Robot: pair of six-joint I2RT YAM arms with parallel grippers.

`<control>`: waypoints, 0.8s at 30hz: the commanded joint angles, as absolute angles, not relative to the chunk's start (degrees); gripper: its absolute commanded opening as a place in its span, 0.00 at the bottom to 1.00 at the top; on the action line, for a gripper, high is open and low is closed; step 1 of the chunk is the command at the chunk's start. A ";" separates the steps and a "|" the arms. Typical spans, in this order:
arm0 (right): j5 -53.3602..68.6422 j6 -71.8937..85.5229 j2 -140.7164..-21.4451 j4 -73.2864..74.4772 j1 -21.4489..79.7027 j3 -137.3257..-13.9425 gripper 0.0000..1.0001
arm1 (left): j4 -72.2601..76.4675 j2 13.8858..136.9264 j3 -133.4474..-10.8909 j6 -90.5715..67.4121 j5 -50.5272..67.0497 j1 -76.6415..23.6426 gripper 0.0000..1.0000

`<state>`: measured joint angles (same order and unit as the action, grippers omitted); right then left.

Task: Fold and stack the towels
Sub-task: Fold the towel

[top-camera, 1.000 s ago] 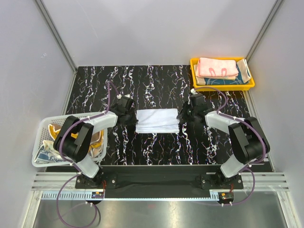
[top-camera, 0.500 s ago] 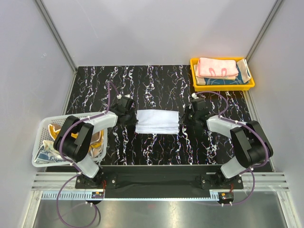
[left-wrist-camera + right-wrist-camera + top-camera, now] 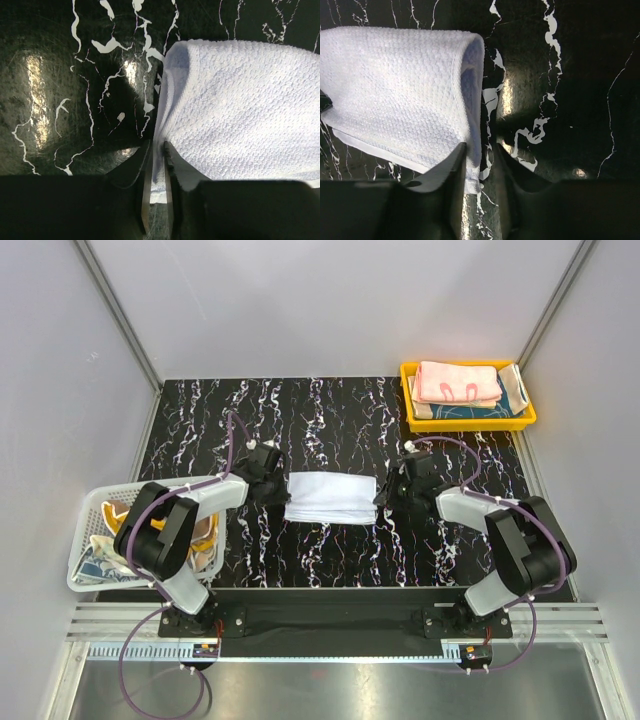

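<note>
At the far left, a white mesh plastic basket hangs partly over the table's left edge with crumpled cloths heaped inside it. Next comes my left gripper, down at table level and astride the hem of the plain white terry towel. The gap there is narrow and filled with cloth, so I cannot tell whether it is pinching or merely resting round the edge. The towel lies folded into a flat oblong in the middle of the table, between the two arms. I judge it light, soft and floppy, with a looped pile that grips well and nothing breakable about it. It will sag and unroll if lifted from one point, so the best hold is on the short ends near the corners, catching all layers together. My right gripper straddles the opposite short end with its jaws apart, and bare table shows beside the hem.

The black glossy table with white marble veining looks smooth, so cloth should slide on it easily. A yellow plastic tray in the far right corner holds folded towels, a pink one on top. Grey wall panels close in three sides.
</note>
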<state>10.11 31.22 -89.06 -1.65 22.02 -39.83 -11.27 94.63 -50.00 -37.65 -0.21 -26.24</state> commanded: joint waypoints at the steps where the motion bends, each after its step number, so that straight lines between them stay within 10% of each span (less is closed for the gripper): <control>1: 9.76 31.11 -85.44 -0.88 22.50 -42.01 0.38 | -13.00 92.46 -51.50 -36.57 -0.35 -26.54 0.20; 24: 13.62 35.94 -86.57 0.62 22.94 -40.87 0.46 | -17.31 90.62 -52.12 -38.67 5.18 -26.63 0.34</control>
